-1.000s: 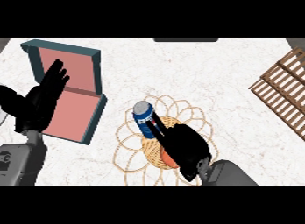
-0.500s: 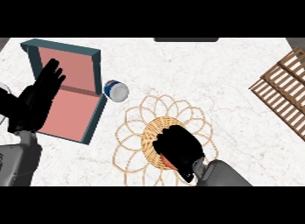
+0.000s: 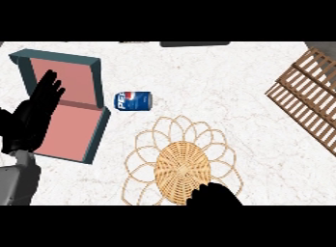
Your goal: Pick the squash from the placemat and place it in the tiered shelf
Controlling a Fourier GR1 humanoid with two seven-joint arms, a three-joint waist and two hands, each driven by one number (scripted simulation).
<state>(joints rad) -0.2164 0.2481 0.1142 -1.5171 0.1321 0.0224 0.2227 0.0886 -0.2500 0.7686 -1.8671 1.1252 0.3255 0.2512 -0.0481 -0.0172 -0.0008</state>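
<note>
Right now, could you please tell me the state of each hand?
Left hand: open, fingers straight, resting over the tiered shelf, holding nothing.
Right hand: at the placemat's lower edge; cannot be told.

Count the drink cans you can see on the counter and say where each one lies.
1. A blue can lies on its side on the white counter, between the teal shelf and the woven placemat. Nothing else looks like a can.

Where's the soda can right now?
In the head view the blue soda can lies on its side on the counter, just right of the teal tiered shelf and above the woven placemat, off the mat.
</note>
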